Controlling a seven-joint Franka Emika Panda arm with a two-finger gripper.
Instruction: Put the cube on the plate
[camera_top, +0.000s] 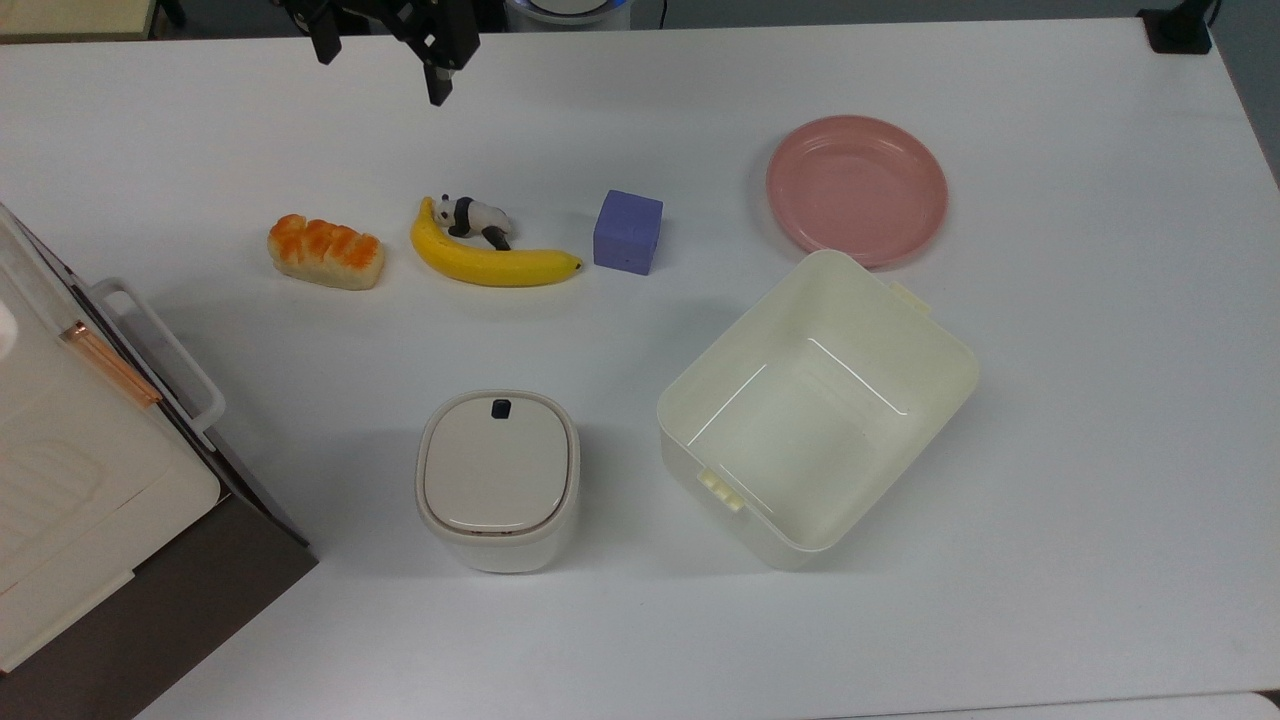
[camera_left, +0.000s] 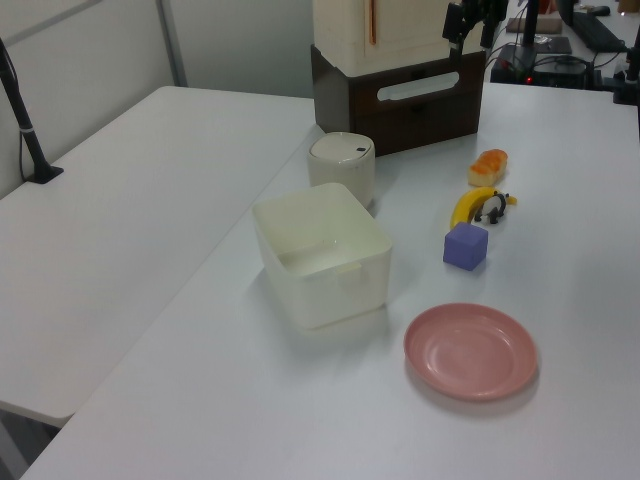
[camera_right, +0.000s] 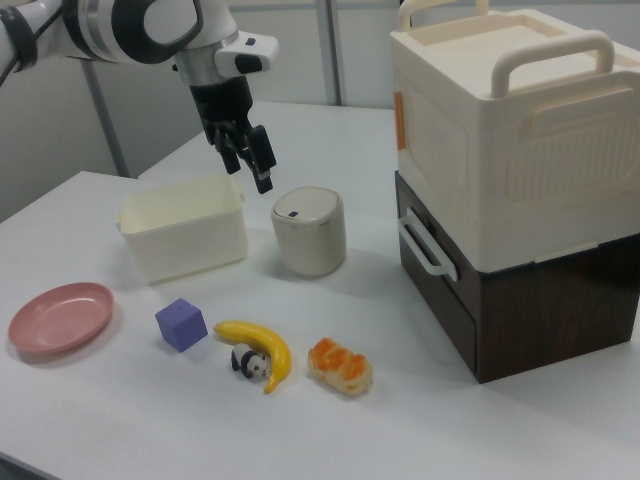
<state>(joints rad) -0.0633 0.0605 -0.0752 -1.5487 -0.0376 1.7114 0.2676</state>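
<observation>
White table (camera_top: 1050, 450) carries everything you work with, and your gripper (camera_top: 385, 60) hangs above its far edge at the top of the top view, well apart from all the objects. Its two black fingers (camera_top: 438, 85) stand apart with nothing between them; in the right view the gripper (camera_right: 250, 160) is up in the air, over the table.

The cube (camera_top: 628, 232) sits flat on the table near the middle of the top view. It has no long axis, its sides are nearly equal, and it is turned a little so that its edges are not parallel to the table edge. The plate (camera_top: 857, 190) lies to the top view's right of the cube, flat, with its hollow side up and nothing on it. Free table surface lies between the cube and the plate.

Just beside the cube, on the top view's left, lies one banana (camera_top: 490, 262), its tip pointing toward the cube but not touching it. One small panda figure (camera_top: 475, 217) rests against the banana. Further to the top view's left is one piece of bread (camera_top: 326, 252). One cream tub (camera_top: 818, 410), open on top, stands below the plate, its corner very near the plate's rim. One small lidded bin (camera_top: 497, 480) stands beside the tub. One stack of storage boxes (camera_right: 510, 170) stands at the top view's left edge.
</observation>
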